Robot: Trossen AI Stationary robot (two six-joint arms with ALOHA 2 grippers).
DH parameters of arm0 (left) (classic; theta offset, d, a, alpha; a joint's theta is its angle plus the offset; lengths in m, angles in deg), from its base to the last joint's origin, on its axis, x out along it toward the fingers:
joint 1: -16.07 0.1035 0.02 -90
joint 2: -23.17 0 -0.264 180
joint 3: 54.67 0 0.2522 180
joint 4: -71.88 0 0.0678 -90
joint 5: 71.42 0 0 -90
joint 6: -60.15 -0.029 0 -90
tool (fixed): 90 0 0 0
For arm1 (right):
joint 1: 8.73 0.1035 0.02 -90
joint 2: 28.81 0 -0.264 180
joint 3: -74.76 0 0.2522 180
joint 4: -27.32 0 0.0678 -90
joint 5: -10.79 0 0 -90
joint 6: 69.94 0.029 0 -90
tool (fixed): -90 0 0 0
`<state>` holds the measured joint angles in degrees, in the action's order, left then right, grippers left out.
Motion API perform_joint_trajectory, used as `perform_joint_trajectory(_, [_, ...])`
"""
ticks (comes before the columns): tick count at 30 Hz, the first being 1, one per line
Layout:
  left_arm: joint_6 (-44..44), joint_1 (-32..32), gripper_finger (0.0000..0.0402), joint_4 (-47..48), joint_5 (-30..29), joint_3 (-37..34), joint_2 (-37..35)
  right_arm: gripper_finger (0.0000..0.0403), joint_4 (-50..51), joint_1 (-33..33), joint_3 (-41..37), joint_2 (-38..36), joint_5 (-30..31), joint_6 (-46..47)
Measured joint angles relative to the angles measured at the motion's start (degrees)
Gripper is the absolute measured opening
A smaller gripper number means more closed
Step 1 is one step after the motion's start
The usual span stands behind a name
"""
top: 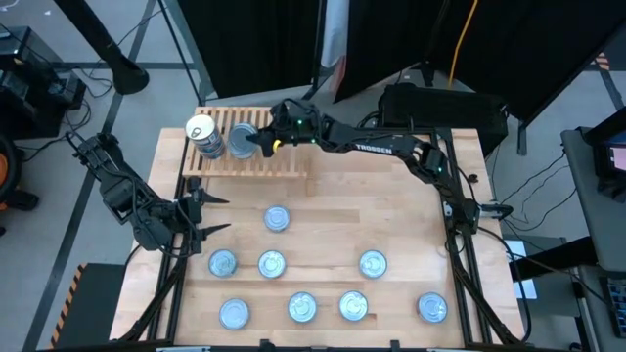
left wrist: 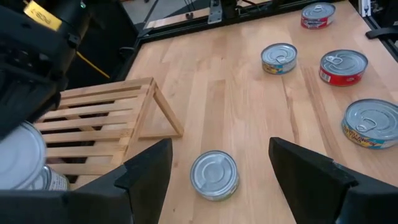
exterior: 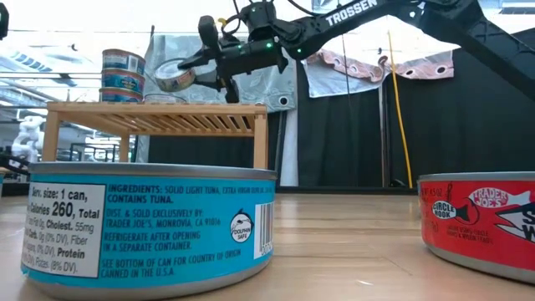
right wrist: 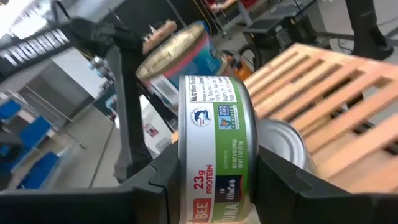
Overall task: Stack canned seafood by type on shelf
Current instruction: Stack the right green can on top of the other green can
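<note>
Right gripper [top: 256, 143] reached out over the wooden slatted shelf [top: 284, 156] at the far left part of the table [top: 391, 210], clamped on a tin with a green and white label [right wrist: 214, 149], tilted on edge between the two fingers [right wrist: 283, 183]. In the low view, same held tin [exterior: 174, 77] raised above the shelf top [exterior: 159, 113], gold lid facing sideways, just beside a stack of blue-labelled tins [exterior: 122, 75] standing on the shelf's left end. From above, stack [top: 202, 135] topped by a cream lid, with the held tin [top: 243, 140] right next to it. Another silvery tin [right wrist: 283, 146] lying on the slats just behind the held one, seen from the right wrist.

Left gripper [top: 202, 213] hovering high at the table's left side, near the shelf's front edge, fingers [left wrist: 146, 171] spread apart and holding nothing. One silvery tin [left wrist: 214, 175] on the table just ahead of that gap.

Loose tins scattered over the near half of the table: one alone [top: 277, 219] in front of the shelf, three in a middle row [top: 272, 263], four more in the nearest row [top: 302, 308]. In the low view, a blue-labelled tuna tin [exterior: 150, 230] close at left and a red-labelled tin [exterior: 481, 221] at right
</note>
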<state>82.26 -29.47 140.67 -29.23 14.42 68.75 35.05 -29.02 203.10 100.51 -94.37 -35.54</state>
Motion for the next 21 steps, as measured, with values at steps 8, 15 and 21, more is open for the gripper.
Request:
perform_joint_trajectory(8, [0.0,0.0,0.0273,-0.1,0.0,0.0,0.0,0.0139,0.5,0.0,0.0,0.0,1.6,-0.8])
perform_joint_trajectory(15, [0.0,0.0,0.0273,-0.5,0.0,0.0,0.0,0.0143,0.3,0.0,0.0,0.0,4.9,-1.1])
perform_joint_trajectory(21, [0.0,0.0,0.0273,-0.5,0.0,0.0,0.0,0.016,0.0,0.0,0.0,0.2,5.5,-1.1])
